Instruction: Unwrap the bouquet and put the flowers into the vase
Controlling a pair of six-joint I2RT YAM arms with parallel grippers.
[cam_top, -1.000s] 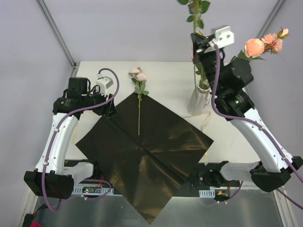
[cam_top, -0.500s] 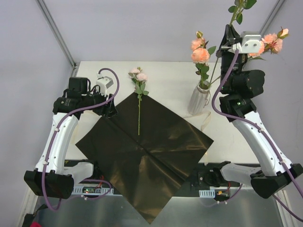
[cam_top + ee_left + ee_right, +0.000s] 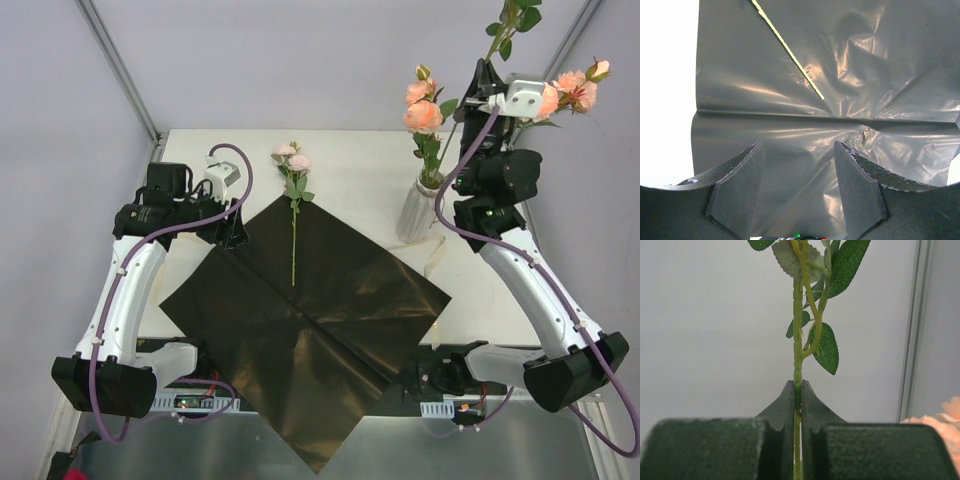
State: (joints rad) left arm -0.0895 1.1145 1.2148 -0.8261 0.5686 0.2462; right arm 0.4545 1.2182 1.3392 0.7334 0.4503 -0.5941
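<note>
The bouquet lies undone: its black paper [image 3: 320, 310] is spread flat on the table, and one rose [image 3: 292, 158] rests with its stem across the paper's far corner. The white ribbed vase [image 3: 417, 212] at the back right holds flowers with peach blooms [image 3: 422, 114]. High above and right of the vase, my right gripper [image 3: 482, 82] is shut on a leafy green stem [image 3: 798, 340] that slants up to the right. My left gripper [image 3: 797, 185] hovers open over the paper's left corner [image 3: 840, 100], nothing between its fingers. The lying rose's stem end [image 3: 790, 52] shows ahead of it.
A cream ribbon [image 3: 437, 255] trails on the table beside the vase. More peach blooms [image 3: 575, 86] show to the right of the right wrist. Bare white tabletop [image 3: 350, 170] lies behind the paper, and grey walls close in at both sides.
The right arm has swung to the right from straight over the vase, tilting the held stem and uncovering the blooms in the vase. The left arm has stayed still.
</note>
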